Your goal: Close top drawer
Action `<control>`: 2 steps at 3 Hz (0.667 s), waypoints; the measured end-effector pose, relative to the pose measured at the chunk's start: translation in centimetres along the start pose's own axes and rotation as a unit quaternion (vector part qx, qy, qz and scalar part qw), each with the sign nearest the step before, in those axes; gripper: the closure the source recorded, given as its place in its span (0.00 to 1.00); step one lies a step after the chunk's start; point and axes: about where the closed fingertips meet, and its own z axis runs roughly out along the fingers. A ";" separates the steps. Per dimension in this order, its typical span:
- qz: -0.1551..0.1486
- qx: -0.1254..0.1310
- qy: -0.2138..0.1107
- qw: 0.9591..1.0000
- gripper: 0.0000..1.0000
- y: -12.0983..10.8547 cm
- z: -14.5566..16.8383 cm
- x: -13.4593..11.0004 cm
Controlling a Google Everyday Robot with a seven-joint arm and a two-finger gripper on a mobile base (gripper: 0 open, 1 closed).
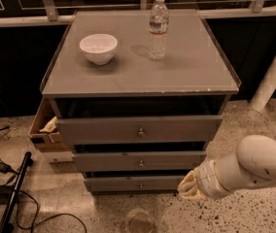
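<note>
The top drawer [138, 128] is the widest grey front of the grey cabinet [138, 76], with a small round metal knob [140, 132] at its centre. It stands pulled out a little, with a dark gap showing between its front and the cabinet top. My gripper [190, 187] is at the end of the white arm [254, 166], low at the right. It hangs in front of the right end of the bottom drawer [138, 183], well back from the top drawer and not touching it.
A white bowl [98, 47] and a water bottle [158, 28] stand on the cabinet top. A brown cardboard box [43, 127] sits against the cabinet's left side. Cables and a black rod [11, 193] lie on the floor at left. A white post [274, 72] stands at right.
</note>
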 end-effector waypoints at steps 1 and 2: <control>0.000 0.000 0.000 1.000 0.27 0.0 0.0 0.0; 0.000 0.000 0.000 1.000 0.03 0.0 0.0 0.0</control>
